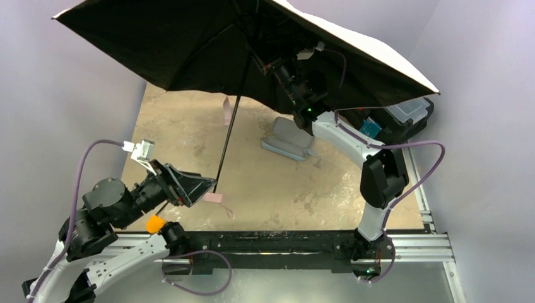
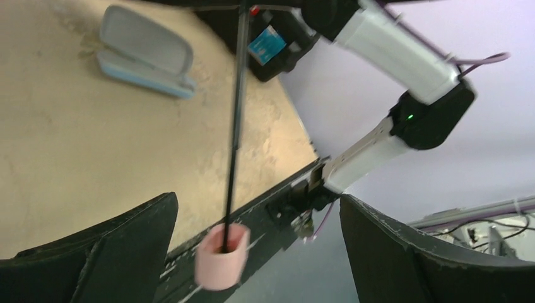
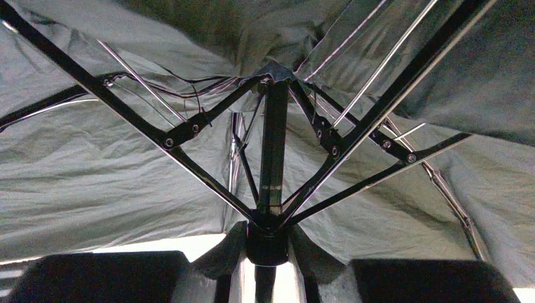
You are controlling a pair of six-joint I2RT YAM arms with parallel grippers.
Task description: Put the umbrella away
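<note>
Nearest the bases, the left gripper (image 2: 257,208) stands spread wide and holds nothing. The small pink cylindrical handle (image 2: 221,257) of the compact folding umbrella (image 1: 189,44) hangs between its black fingers (image 2: 94,252), touching neither. From there the thin black shaft (image 2: 235,126) rises up and away, tilted toward the right arm. Farther off, the right gripper (image 3: 268,252) is clamped on the black runner hub (image 3: 267,221) beneath the open, black-lined pale pink canopy (image 1: 353,50), so it alone carries the umbrella above the tan table (image 1: 189,139).
</note>
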